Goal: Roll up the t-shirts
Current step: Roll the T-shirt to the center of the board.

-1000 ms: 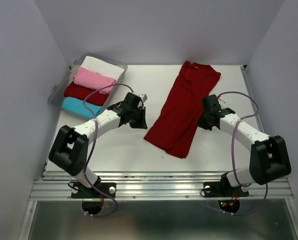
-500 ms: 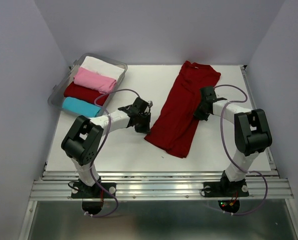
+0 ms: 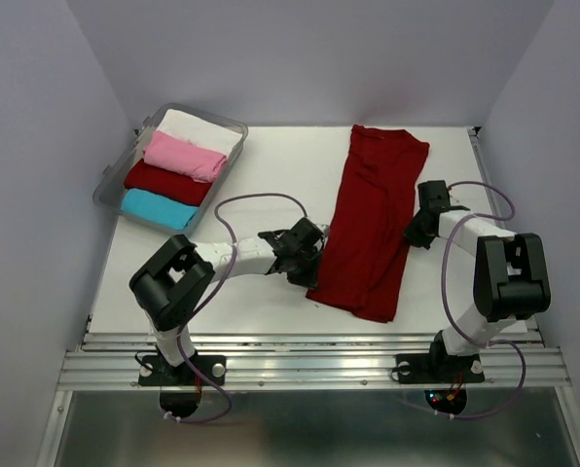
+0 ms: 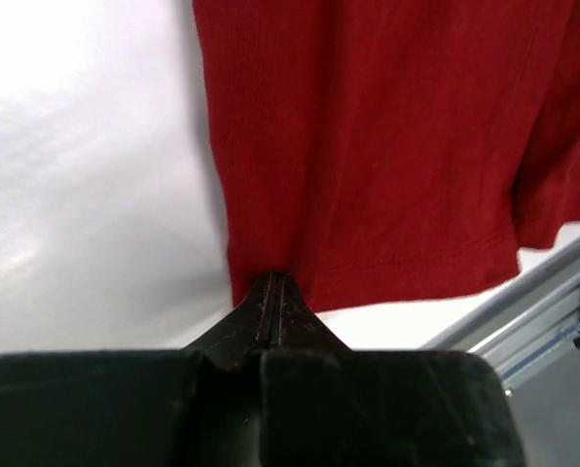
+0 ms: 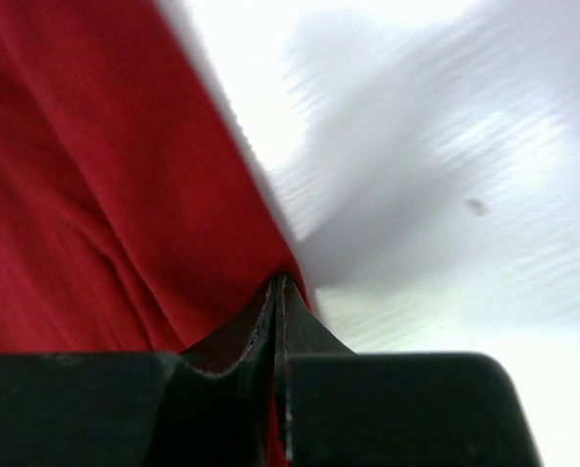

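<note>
A large dark red t-shirt point(image 3: 368, 224), folded into a long strip, lies on the white table from the back centre toward the front. My left gripper point(image 3: 312, 268) is shut on its near left hem corner; the left wrist view shows the jaws point(image 4: 275, 282) pinching the red cloth point(image 4: 368, 146). My right gripper point(image 3: 414, 233) is shut on the strip's right edge, and the right wrist view shows its jaws point(image 5: 278, 284) clamped on the cloth point(image 5: 105, 195). Rolled white point(image 3: 198, 128), pink point(image 3: 183, 156), dark red point(image 3: 163, 182) and cyan point(image 3: 157, 207) t-shirts sit in the bin.
The clear plastic bin point(image 3: 103, 187) stands at the back left corner of the table. A metal rail point(image 3: 309, 355) runs along the table's front edge, close to the shirt's hem in the left wrist view point(image 4: 533, 321). Walls enclose the left, right and back.
The right gripper closed on the shirt's right edge. Both grippers moved right and the shirt shifted with them, now lying straighter and further right. The left gripper came nearer the front.
</note>
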